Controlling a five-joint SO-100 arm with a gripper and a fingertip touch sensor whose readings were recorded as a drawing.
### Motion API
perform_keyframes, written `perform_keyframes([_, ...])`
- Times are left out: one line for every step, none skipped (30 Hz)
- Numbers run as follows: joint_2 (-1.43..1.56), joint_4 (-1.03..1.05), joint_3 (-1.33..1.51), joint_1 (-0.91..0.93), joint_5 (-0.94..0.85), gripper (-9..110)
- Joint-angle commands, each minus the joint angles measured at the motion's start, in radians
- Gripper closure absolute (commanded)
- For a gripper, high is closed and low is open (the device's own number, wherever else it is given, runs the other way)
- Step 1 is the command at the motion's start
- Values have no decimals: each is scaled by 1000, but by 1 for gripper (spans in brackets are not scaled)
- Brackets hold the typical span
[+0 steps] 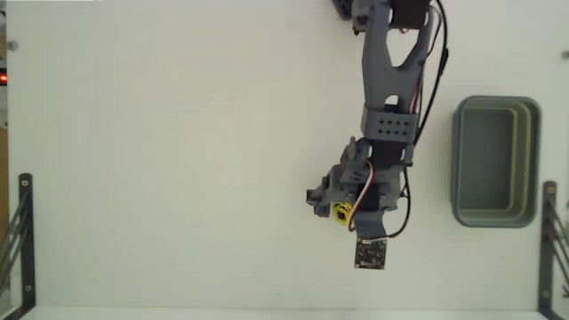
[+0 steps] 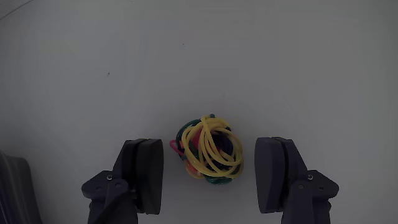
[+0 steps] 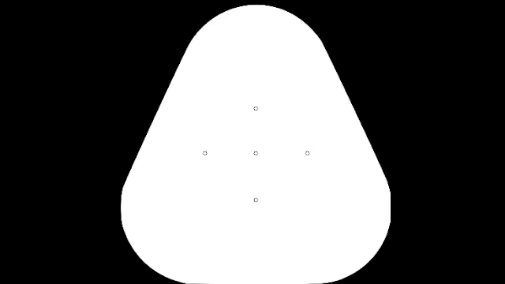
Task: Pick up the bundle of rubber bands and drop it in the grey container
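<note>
Between fingers (image 2: 144,174) of wide-spread gripper (image 2: 211,177): bundle of rubber bands (image 2: 210,157) on counter (image 2: 124,62). Probably light, soft, springy; pinch across clump's middle.

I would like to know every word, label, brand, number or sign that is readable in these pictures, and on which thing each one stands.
None can be read in either view.
Yellow bundle of rubber bands between the gripper's fingers, fixed view: too small and blurred to tell whether it bears text.
Small circuit board, fixed view: any markings are too small to read.
Grey container: no visible label.
Bundle of rubber bands and the fingers, wrist view: no text.
</note>
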Motion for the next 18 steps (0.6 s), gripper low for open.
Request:
perform_keyframes([33, -3, -3, 16, 5, 14])
perform_keyframes([33, -3, -3, 16, 5, 14])
perform_keyframes([33, -3, -3, 16, 5, 14])
perform_keyframes([33, -3, -3, 16, 5, 14])
perform_keyframes([33, -3, -3, 16, 5, 14])
perform_keyframes([33, -3, -3, 16, 5, 15])
perform_keyframes([33, -3, -3, 16, 5, 15])
perform_keyframes([33, -3, -3, 16, 5, 15])
perform_keyframes([33, -3, -3, 16, 5, 15])
perform_keyframes([33, -3, -3, 16, 5, 16])
perform_keyframes([33, -3, -3, 16, 5, 16])
perform_keyframes([33, -3, -3, 16, 5, 16])
perform_keyframes([33, -3, -3, 16, 5, 16])
perform_keyframes([33, -3, -3, 16, 5, 17])
perform_keyframes([33, -3, -3, 16, 5, 17])
perform_keyframes([33, -3, -3, 16, 5, 17])
perform_keyframes([33, -3, -3, 16, 5, 17])
perform_keyframes([33, -3, -3, 16, 5, 18])
